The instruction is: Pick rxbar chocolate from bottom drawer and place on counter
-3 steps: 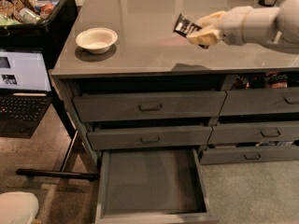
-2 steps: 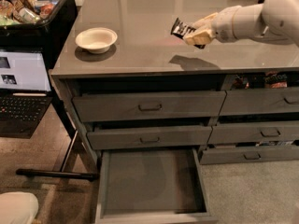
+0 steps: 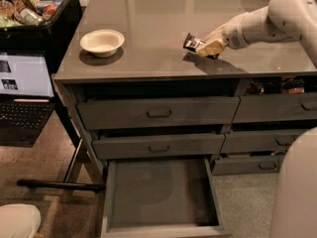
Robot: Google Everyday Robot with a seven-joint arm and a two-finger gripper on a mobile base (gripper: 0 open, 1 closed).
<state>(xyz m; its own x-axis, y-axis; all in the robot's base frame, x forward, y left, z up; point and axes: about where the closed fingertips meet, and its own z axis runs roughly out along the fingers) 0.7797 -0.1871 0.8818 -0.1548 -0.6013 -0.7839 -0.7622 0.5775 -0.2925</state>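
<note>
The rxbar [image 3: 193,43] sticks out left from the gripper [image 3: 207,47], whose fingers are opening around its right end, low over the counter [image 3: 148,19], well right of the bowl [image 3: 102,41]. Whether it touches the surface is unclear. The bottom drawer [image 3: 158,192] stands open, below and right of the bowl.

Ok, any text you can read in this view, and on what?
No text can be read.
Bar, at the opening hand just above the counter: white lettering, too blurred to read.
Laptop screen: marks too small to read.
Packets in the bin: labels too blurred to read.
</note>
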